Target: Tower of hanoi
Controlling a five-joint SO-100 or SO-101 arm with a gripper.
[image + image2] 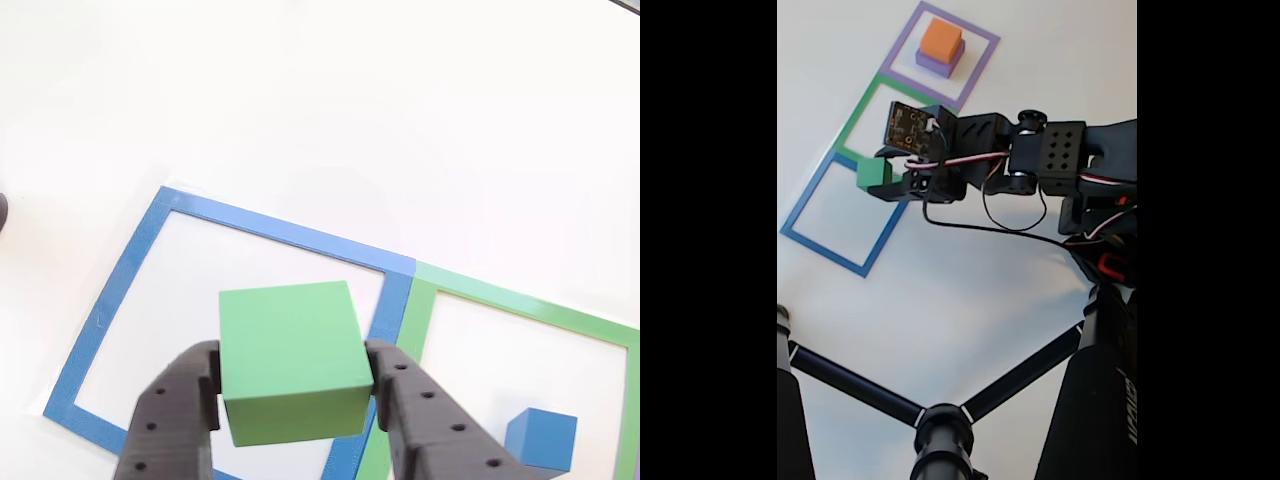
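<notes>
End effector [292,400] clamped on green cube [290,355], held over blue square outline [120,300]; small blue cube [541,438] to its right

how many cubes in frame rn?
4: green cube held in the gripper; blue cube in the green square; orange cube stacked on purple cube. Others may be hidden.

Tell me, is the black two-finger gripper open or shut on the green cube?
Shut on it. In the other view, the black two-finger gripper presses both sides of the green cube, holding it above the blue square frame.
</notes>
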